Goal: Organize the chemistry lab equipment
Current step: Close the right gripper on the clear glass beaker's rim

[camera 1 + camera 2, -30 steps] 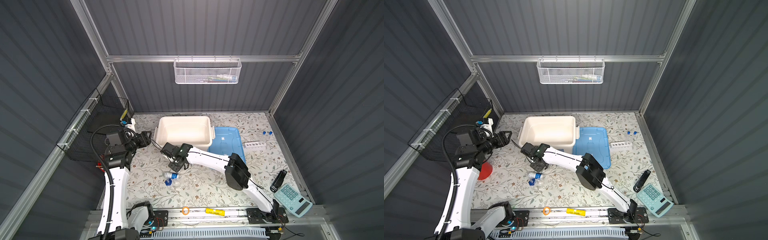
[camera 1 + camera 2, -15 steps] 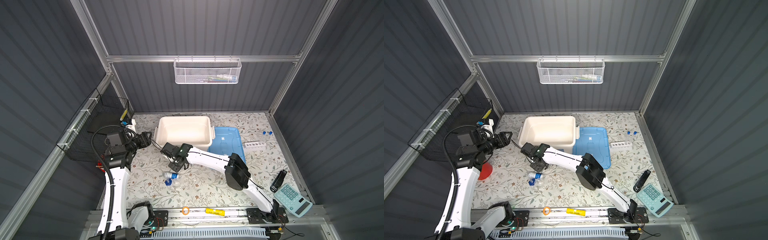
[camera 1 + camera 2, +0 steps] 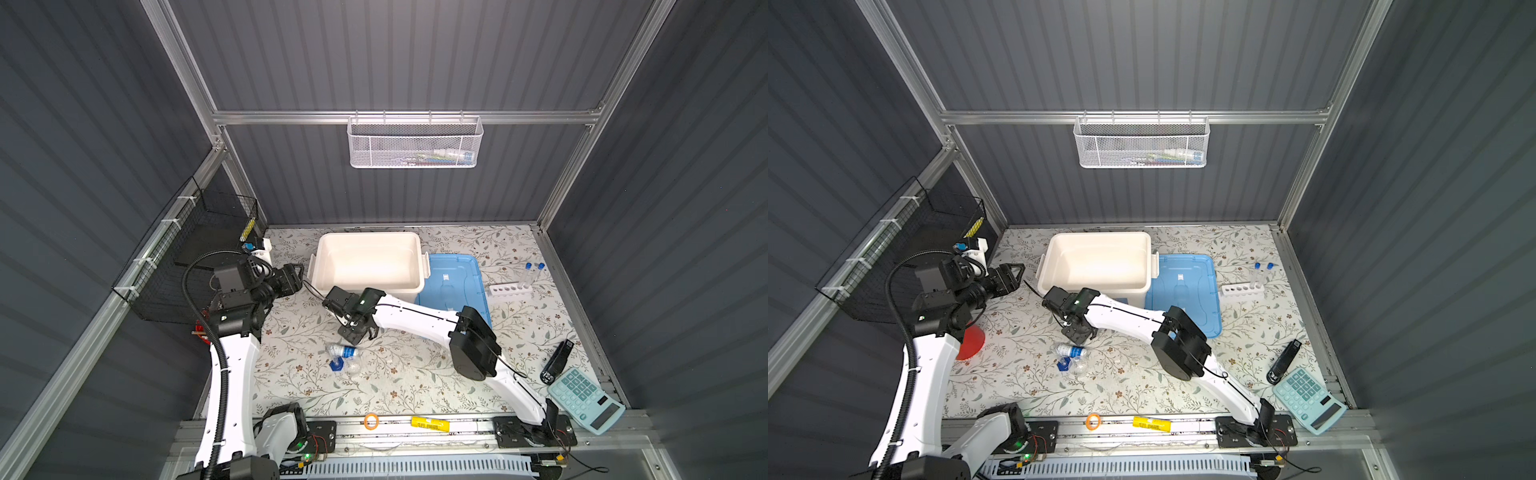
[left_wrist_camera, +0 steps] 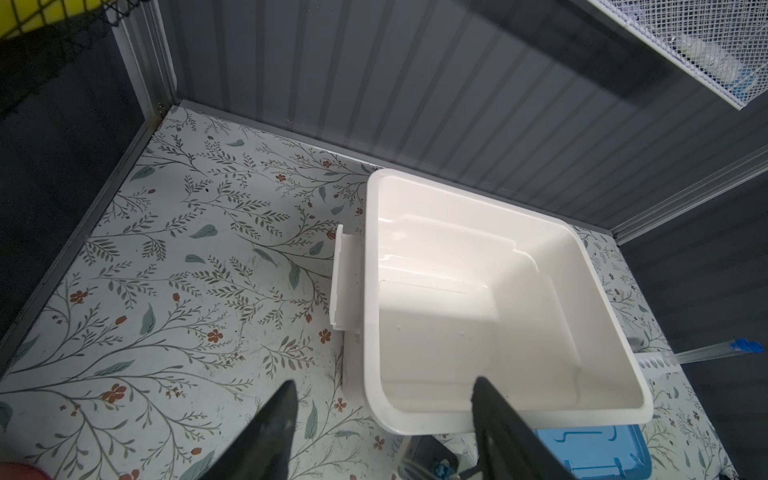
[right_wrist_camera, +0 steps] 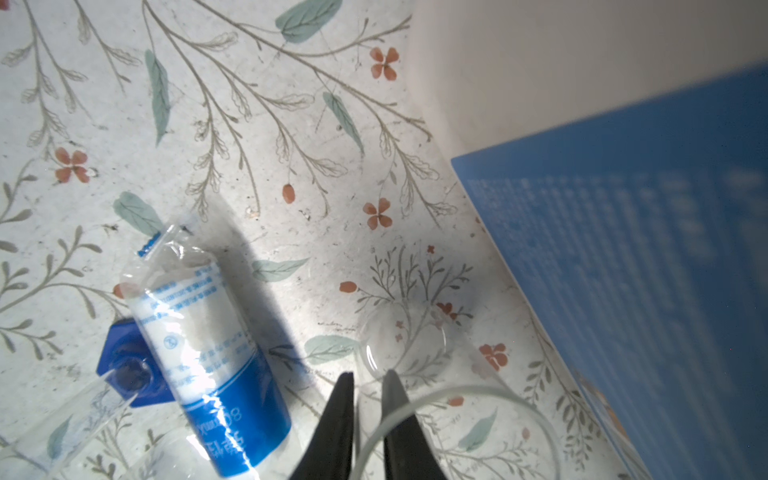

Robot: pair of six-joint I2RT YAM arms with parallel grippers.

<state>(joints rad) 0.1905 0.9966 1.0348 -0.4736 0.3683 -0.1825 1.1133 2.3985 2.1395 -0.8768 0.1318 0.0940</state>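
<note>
In the right wrist view my right gripper [image 5: 368, 382] is shut on the wall of a small clear vessel [image 5: 415, 345]; one finger is inside its rim and one outside. Beside it a white blue-labelled bottle [image 5: 199, 332] lies on its side across a clear cylinder's blue hexagonal base [image 5: 120, 365]. Both top views show this gripper [image 3: 353, 332] just behind the bottle [image 3: 345, 351], in front of the white bin [image 3: 370, 239]. My left gripper [image 4: 384, 382] hangs open and empty near the bin's left front corner [image 4: 370, 291]. The white holed rack [image 3: 505, 289] holds blue-capped tubes [image 3: 534, 268] at the right.
A blue lid [image 3: 453, 282] lies right of the bin. A pale blue calculator [image 3: 586, 399] and a black stapler [image 3: 557, 361] sit at the front right. A red cup [image 3: 969, 343] stands under my left arm. An orange ring [image 3: 371, 421] and a yellow stick [image 3: 431, 424] lie on the front rail.
My right gripper's jaws have narrowed onto the vessel's wall. Neither arm has visibly shifted, and the left gripper stays open.
</note>
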